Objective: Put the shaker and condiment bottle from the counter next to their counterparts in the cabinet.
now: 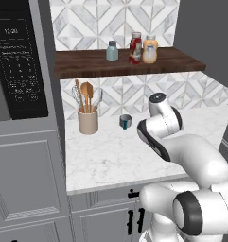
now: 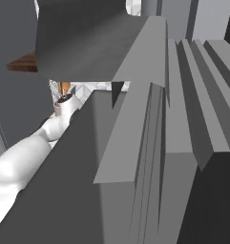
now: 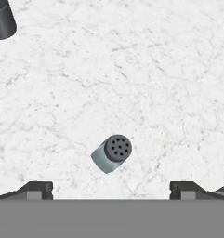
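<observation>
Gripper [image 3: 111,189]: fingers spread wide, holding nothing; the two dark tips rise at the bottom of the hand view, apart from everything below.
Shaker [image 3: 111,153]: pale teal with a grey perforated cap, standing on the marble between the two tips and clear of both, seen almost from above.
Arm [image 1: 181,156]: rises from the lower right of the left base view, elbow bent high over the counter [image 1: 110,156], wrist turned down.
Shelf [image 1: 87,64]: dark brown board on the tiled wall, carrying a second teal shaker [image 1: 112,51], the red sauce bottle [image 1: 135,47] and just beside it the orange bottle [image 1: 150,50].
Utensil holder [image 1: 88,120]: beige, with wooden spoons, by the wall.
Cup [image 1: 125,121]: small, dark, near the holder.
</observation>
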Tool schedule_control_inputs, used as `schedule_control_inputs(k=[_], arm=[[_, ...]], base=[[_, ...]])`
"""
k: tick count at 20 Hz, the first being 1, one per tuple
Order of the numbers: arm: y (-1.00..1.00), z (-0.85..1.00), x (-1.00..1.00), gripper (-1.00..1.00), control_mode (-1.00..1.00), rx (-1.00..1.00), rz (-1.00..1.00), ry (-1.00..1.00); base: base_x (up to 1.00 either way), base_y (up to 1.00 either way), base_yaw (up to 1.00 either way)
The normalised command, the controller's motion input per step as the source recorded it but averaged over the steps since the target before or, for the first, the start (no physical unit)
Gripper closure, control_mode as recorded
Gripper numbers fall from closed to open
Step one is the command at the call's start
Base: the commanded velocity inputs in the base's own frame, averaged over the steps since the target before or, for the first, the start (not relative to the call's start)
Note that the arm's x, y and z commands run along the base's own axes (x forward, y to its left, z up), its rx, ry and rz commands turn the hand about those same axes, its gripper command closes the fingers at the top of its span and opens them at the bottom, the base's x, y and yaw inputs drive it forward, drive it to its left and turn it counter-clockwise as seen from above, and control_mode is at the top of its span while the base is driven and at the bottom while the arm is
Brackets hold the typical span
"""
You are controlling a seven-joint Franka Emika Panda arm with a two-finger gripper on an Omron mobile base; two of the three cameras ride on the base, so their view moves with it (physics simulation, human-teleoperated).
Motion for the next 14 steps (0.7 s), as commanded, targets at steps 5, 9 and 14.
schedule_control_inputs(k=[5,9,14], arm=[[-0.14,-0.24,-0.15,-1.00,-1.00,0.00,0.00,0.03],[-0.19,-0.22,0.00,-1.00,-1.00,0.00,0.00,0.00],[-0.11,-0.11,0.12,-1.00,-1.00,0.00,0.03,0.00]], base=[[0.00,0.00,0.00],[0.00,0.00,0.00],[0.00,0.00,0.00]])
